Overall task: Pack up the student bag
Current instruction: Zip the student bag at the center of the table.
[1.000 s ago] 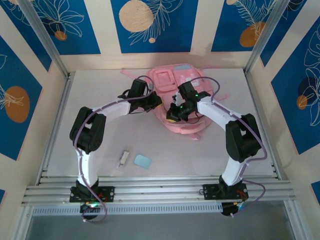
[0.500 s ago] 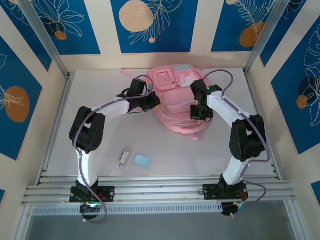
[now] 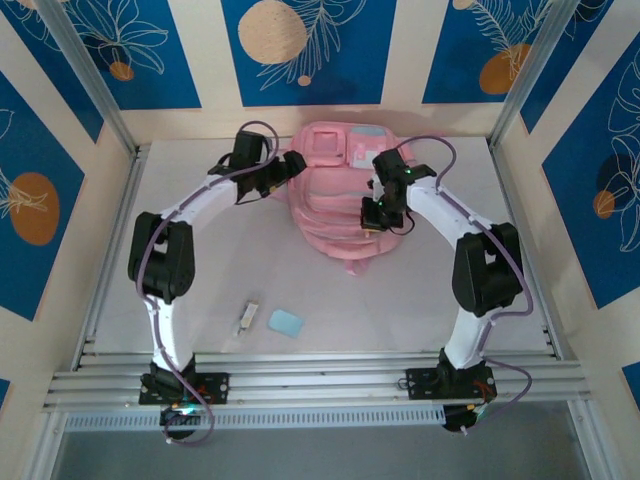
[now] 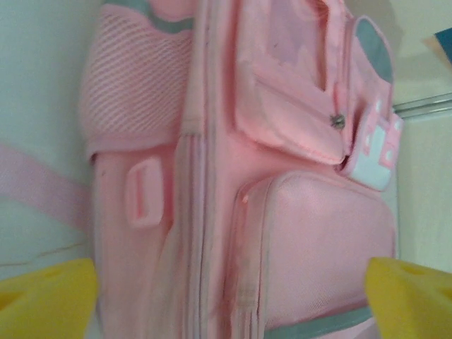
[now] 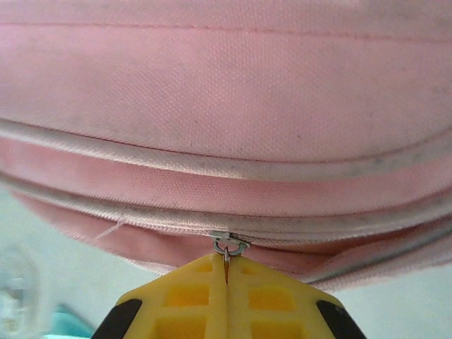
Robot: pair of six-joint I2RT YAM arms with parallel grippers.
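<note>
At the far middle of the table we have the student bag [image 3: 335, 200], lying front-up. Our right gripper [image 5: 226, 282] has its jaws pinched together on the zipper pull [image 5: 228, 247]. Our left gripper [image 3: 288, 166] hangs beside the bag's left side, jaws wide apart, empty. With nothing bracing the bag, we judge a tug could drag the soft fabric or slip the thin pull free.
</note>
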